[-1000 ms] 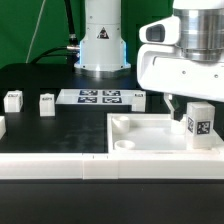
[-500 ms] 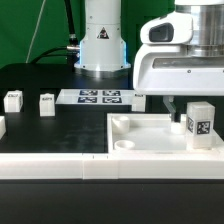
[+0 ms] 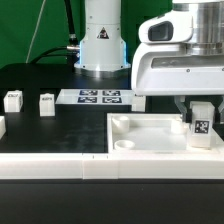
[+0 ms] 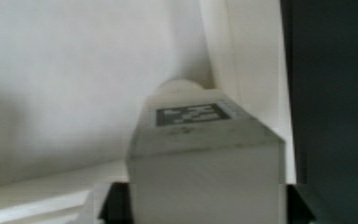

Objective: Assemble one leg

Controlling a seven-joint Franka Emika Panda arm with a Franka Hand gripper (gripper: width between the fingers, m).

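A: Looking at the exterior view, where does the leg (image 3: 201,124) sit?

B: Upright, at the exterior view's right, over the near right corner of the tabletop (image 3: 150,148). Its tagged face is turned toward the camera, and its long axis runs vertical, in line with the arm above it.

A: And the jaws (image 3: 198,106)?

B: Directly above, closed on the leg's upper end. A dark finger shows on each side of the post. In the wrist view the leg (image 4: 204,150) runs straight away from the camera, with dark finger pads flanking its near end, so the jaws are holding the leg, not spread wide.

A: So what does the coming move turn on?

B: I judge it's the alignment of the leg's lower end with the corner socket beneath it. The leg points straight down from the jaws, so a vertical descent should seat it. Whether the bottom already touches the tabletop I cannot tell; the rim hides it.

A: Anything else on the counter (image 3: 60,125)?

B: Two spare legs (image 3: 46,102) at the exterior view's left, well apart from the jaws, and the marker board (image 3: 100,97) behind.
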